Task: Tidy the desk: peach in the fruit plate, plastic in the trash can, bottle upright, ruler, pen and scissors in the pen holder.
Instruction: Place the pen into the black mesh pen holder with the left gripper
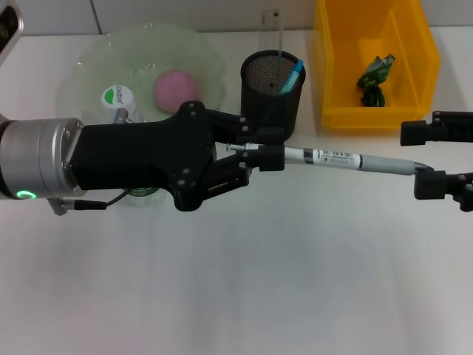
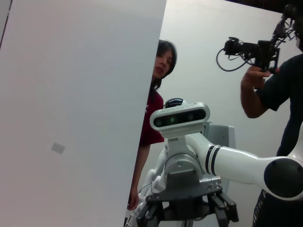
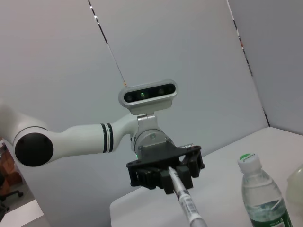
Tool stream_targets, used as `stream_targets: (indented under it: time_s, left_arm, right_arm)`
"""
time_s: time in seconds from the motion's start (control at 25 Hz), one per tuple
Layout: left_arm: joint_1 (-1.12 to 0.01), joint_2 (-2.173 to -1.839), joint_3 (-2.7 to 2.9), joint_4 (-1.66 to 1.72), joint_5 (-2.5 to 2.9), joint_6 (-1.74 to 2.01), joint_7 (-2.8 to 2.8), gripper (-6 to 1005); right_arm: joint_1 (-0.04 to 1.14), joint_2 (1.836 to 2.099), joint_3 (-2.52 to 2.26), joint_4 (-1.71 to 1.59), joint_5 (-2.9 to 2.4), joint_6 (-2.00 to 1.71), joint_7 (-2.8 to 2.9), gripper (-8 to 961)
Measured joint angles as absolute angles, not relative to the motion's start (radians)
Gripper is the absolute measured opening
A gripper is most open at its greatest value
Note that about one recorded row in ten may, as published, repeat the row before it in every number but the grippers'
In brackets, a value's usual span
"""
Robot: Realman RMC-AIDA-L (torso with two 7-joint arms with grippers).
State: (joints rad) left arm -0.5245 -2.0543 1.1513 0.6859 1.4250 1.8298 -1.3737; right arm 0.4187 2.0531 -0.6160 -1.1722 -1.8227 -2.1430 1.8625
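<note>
My left gripper is shut on one end of a grey-and-white pen, which it holds level above the table, pointing right. The right wrist view shows that same left gripper clamped on the pen. The pen's far end reaches between the spread fingers of my right gripper, which is open at the right edge. A pink peach lies in the green glass fruit plate. The bottle stands upright beside it, half hidden by my left arm. The black mesh pen holder holds a clear ruler and a blue item.
A yellow bin at the back right holds crumpled green plastic. The bottle also shows in the right wrist view. Two people stand behind the robot in the left wrist view, one holding a jointed black device.
</note>
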Motion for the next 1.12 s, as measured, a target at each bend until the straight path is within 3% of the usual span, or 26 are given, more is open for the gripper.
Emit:
stream_targets:
  time_s: [0.32,0.48,0.68,0.92,1.12]
  left_arm:
    - [-0.518,-2.049,1.089,0.727,1.424,1.867,-1.387,151]
    - [-0.522,-2.045,1.016,0.77,1.422,1.87,-1.428,151]
    - [-0.548,-2.05,0.925,0.94,1.426,1.82,-1.514,151]
    - [-0.637,-2.052,0.924,1.182,1.602,1.704,-1.687,151]
    - [-0.841,-2.067,0.948,1.283,1.961,1.622,-1.875,151]
  right_arm:
    - [0.379,2.041,-0.52,-1.14,-1.818,-2.17,1.823,840]
    - [0.327,2.035,-0.542,-1.127,-1.818,-2.182,1.762,840]
    - [0.26,2.056,-0.62,-1.106,-1.826,-2.179,1.619,839]
    - [0.251,2.053,-0.627,-1.024,-1.841,-2.177,1.583,838]
    - [0.248,2.053,-0.634,-1.003,-1.861,-2.179,1.547,838]
